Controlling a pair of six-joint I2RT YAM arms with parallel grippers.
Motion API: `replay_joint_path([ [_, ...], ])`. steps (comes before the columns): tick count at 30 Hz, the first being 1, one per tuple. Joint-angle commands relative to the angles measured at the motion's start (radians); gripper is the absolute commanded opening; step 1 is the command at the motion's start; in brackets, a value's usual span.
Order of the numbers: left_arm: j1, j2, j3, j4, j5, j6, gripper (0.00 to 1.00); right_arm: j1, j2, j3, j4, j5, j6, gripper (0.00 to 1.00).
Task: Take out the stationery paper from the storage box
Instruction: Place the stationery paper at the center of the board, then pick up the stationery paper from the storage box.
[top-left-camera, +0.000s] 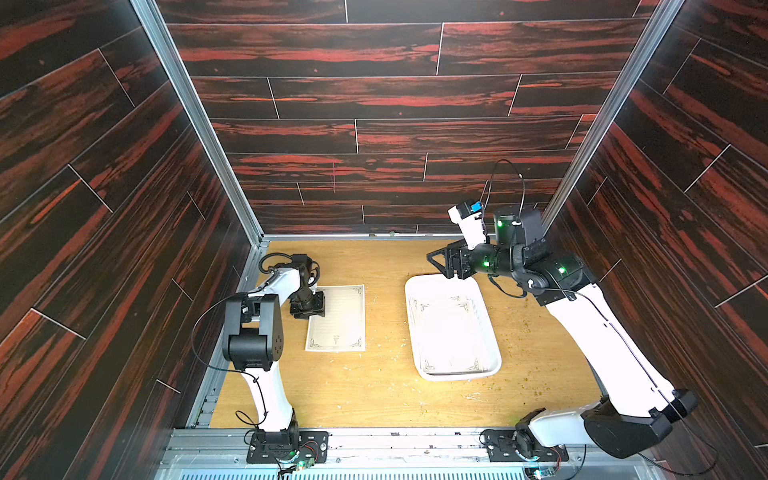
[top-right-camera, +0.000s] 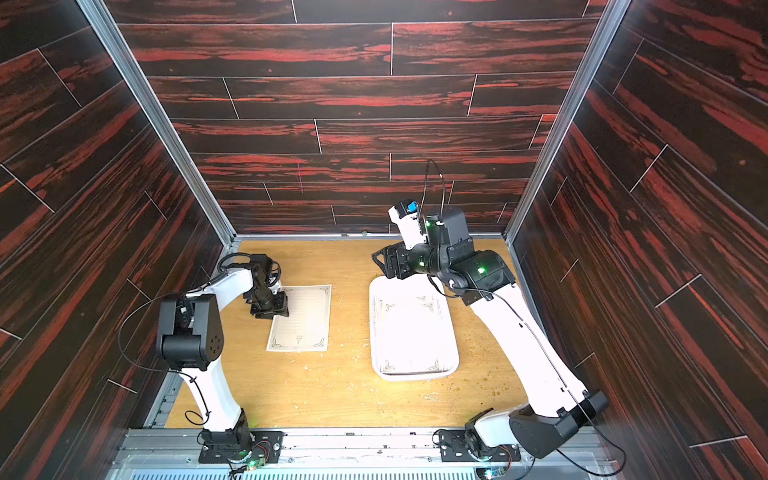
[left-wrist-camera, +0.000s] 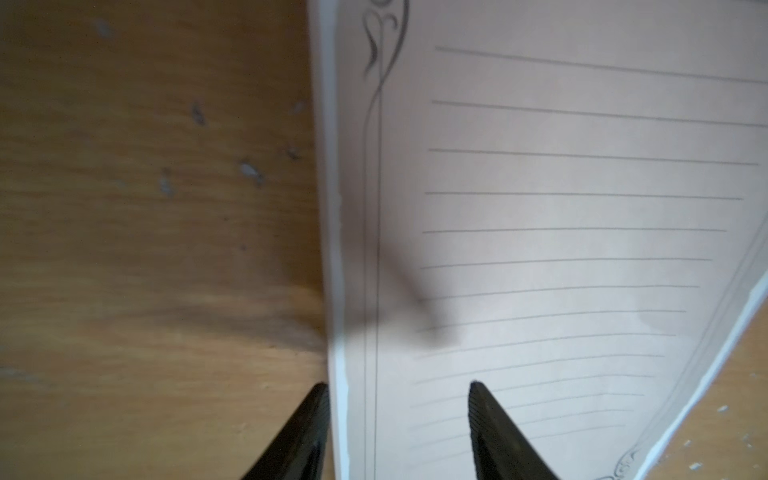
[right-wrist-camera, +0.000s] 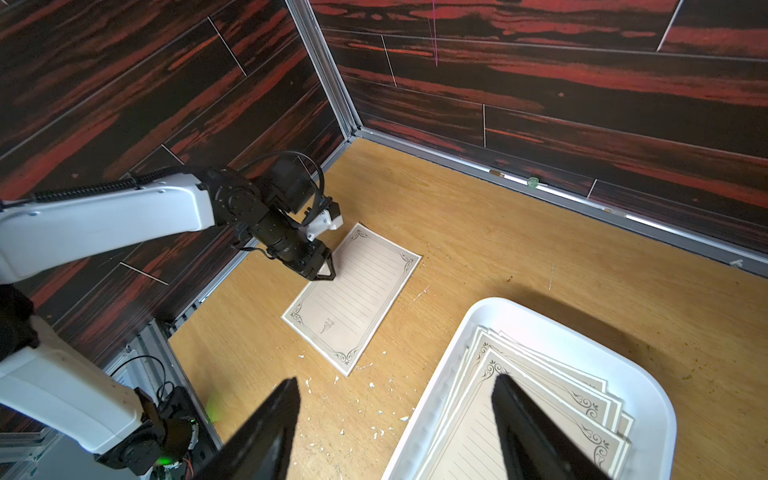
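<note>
One sheet of stationery paper (top-left-camera: 338, 320) (right-wrist-camera: 357, 291) lies flat on the wooden table at the left, cream with dark corner flourishes and ruled lines. My left gripper (top-left-camera: 311, 312) (left-wrist-camera: 398, 384) hovers low over its left edge, open, with the paper's edge (left-wrist-camera: 338, 291) lying between the two black fingers and nothing pinched. The white storage box (top-left-camera: 460, 376) (right-wrist-camera: 540, 311) sits at the right. It holds several more fanned sheets (top-left-camera: 451, 332) (right-wrist-camera: 465, 432). My right gripper (top-left-camera: 437, 261) (right-wrist-camera: 395, 378) hangs open and empty above the box's far end.
Small white scraps (right-wrist-camera: 374, 432) and crumbs (top-left-camera: 536, 388) dot the tabletop between the sheet and the box and along the right side. Dark wood-pattern walls and aluminium rails (top-left-camera: 232, 299) close in the table on three sides. The left arm's elbow (top-left-camera: 253, 328) stands near the left wall.
</note>
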Motion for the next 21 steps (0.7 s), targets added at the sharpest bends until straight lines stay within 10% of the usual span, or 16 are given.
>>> replay_joint_path([
  [1,0.004,-0.080,-0.020,-0.008,-0.061,0.001,0.57,0.011,-0.028,0.006,-0.010,0.012,-0.013,0.76],
  [21,0.003,-0.325,0.016,-0.005,-0.121,0.018,0.73,0.012,-0.042,0.036,-0.020,0.051,0.010,0.76],
])
